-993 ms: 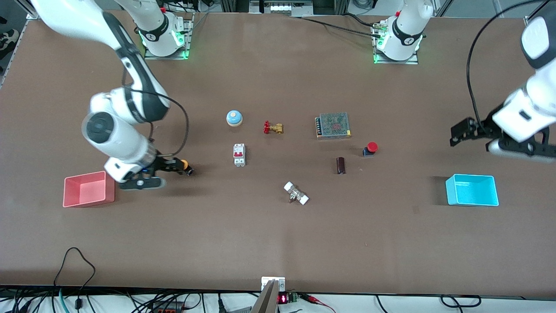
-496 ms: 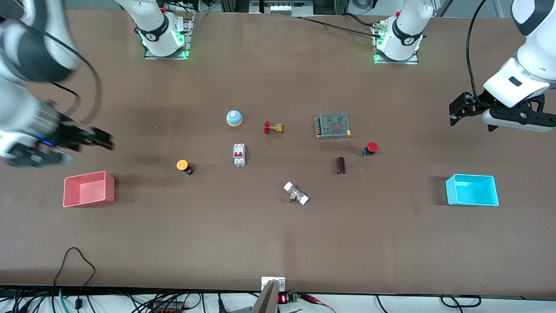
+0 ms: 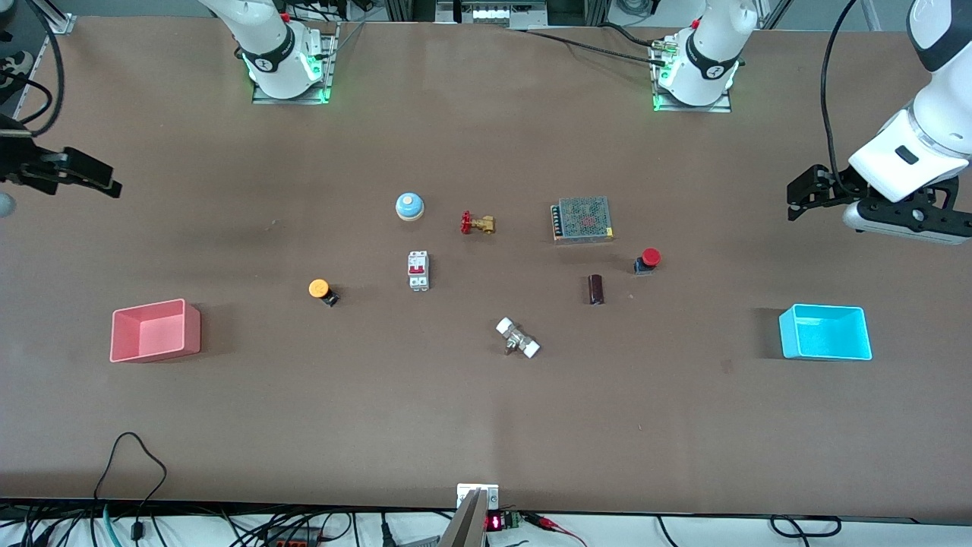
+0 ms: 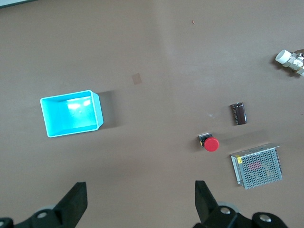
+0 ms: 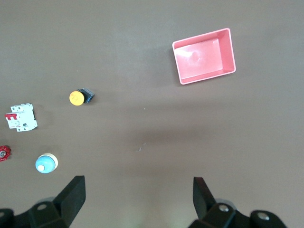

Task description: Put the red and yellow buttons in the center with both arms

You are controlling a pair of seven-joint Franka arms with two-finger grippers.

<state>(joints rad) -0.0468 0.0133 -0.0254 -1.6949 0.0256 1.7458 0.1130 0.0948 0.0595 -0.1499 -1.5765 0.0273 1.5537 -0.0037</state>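
Note:
The yellow button (image 3: 320, 289) stands upright on the brown tabletop (image 3: 486, 289), between the pink bin and the breaker; it also shows in the right wrist view (image 5: 77, 98). The red button (image 3: 648, 259) stands beside the power supply and shows in the left wrist view (image 4: 211, 144). My right gripper (image 3: 106, 182) is open and empty, high over the table's edge at the right arm's end (image 5: 137, 197). My left gripper (image 3: 797, 199) is open and empty, high over bare table at the left arm's end (image 4: 140, 199).
A pink bin (image 3: 155, 330) and a blue bin (image 3: 825, 332) stand at the table's two ends. Between the buttons are a white breaker (image 3: 418, 270), a blue bell (image 3: 409, 206), a red-handled brass valve (image 3: 477, 222), a mesh power supply (image 3: 582, 219), a dark block (image 3: 596, 289) and a white-capped fitting (image 3: 518, 338).
My right gripper has let go of the yellow button and pulled up and away toward its end of the table. My left gripper has risen a little. The buttons have not moved.

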